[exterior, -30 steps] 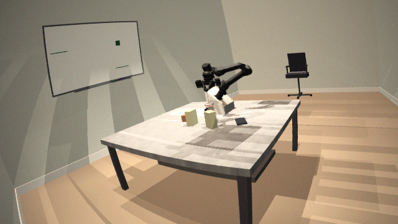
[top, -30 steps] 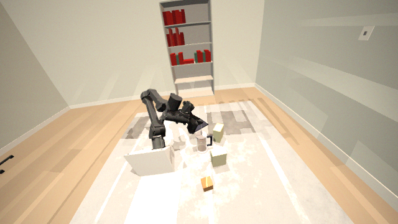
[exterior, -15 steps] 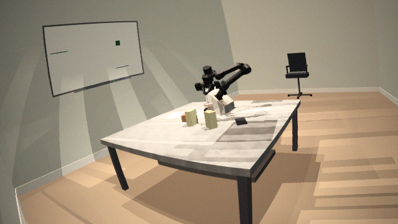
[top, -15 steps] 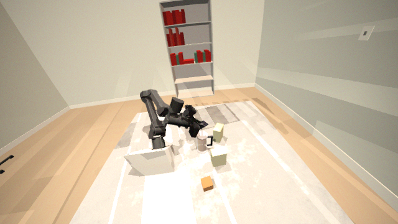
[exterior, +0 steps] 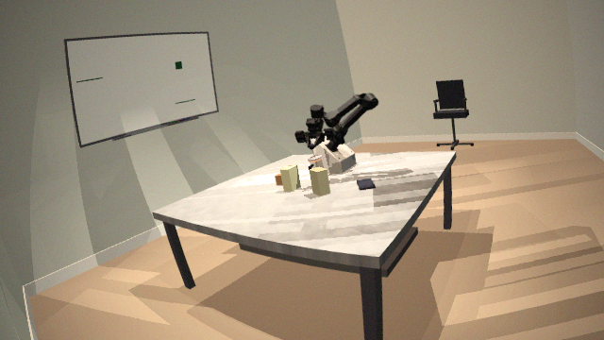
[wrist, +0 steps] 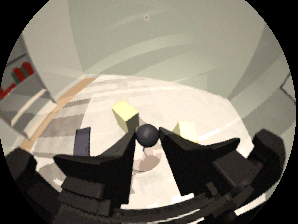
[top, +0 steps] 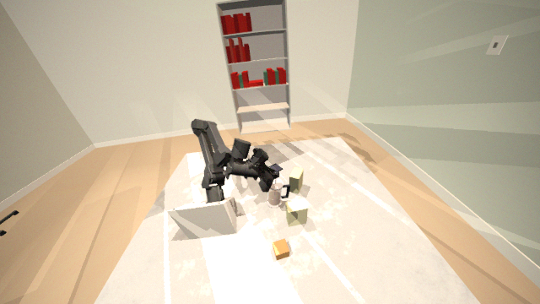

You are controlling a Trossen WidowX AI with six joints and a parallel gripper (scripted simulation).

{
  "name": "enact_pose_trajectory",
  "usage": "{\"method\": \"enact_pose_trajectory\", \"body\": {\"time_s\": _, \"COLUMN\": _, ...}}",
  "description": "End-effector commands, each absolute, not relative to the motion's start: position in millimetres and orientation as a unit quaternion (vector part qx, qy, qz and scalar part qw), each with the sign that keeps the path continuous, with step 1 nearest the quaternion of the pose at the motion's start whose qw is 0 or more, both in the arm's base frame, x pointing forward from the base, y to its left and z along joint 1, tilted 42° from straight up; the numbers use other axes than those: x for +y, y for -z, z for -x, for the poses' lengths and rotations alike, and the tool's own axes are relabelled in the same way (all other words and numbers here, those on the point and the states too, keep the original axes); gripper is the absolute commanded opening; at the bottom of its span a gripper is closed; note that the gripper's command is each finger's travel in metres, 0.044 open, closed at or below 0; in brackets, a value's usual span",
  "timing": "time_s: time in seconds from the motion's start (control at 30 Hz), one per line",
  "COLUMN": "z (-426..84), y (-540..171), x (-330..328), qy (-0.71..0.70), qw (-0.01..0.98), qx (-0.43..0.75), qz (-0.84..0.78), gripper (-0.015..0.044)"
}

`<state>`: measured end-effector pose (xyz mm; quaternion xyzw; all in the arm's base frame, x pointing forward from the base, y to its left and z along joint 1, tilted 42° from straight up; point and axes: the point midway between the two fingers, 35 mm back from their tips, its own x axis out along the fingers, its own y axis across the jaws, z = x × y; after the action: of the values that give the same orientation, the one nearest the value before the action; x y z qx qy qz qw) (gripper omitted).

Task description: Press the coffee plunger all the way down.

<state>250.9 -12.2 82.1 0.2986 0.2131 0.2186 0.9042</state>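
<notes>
On the white table point(exterior: 330, 227) the gripper point(wrist: 148, 141) clamps the plunger knob point(wrist: 147, 135) — coffee press point(top: 276, 195) upright.

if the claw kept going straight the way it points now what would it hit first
The claw is shut on the plunger knob. Going straight on, it would probably meet the nearer yellow-green box first, though depth is unclear.

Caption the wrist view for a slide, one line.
End effector shut on the coffee press's dark plunger knob, two pale yellow-green boxes on the table beyond.
</notes>
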Motion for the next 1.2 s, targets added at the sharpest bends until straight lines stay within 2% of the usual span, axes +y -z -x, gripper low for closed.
{"method": "enact_pose_trajectory", "body": {"time_s": 0.0, "z": -247.0, "y": -67.1, "x": -2.1, "qy": -0.214, "qw": 0.899, "qx": 0.224, "qz": -0.31, "gripper": 0.012}}
{"method": "enact_pose_trajectory", "body": {"time_s": 1.17, "z": -257.6, "y": -60.9, "x": 6.3, "qy": -0.215, "qw": 0.901, "qx": 0.213, "qz": -0.312, "gripper": 0.012}}
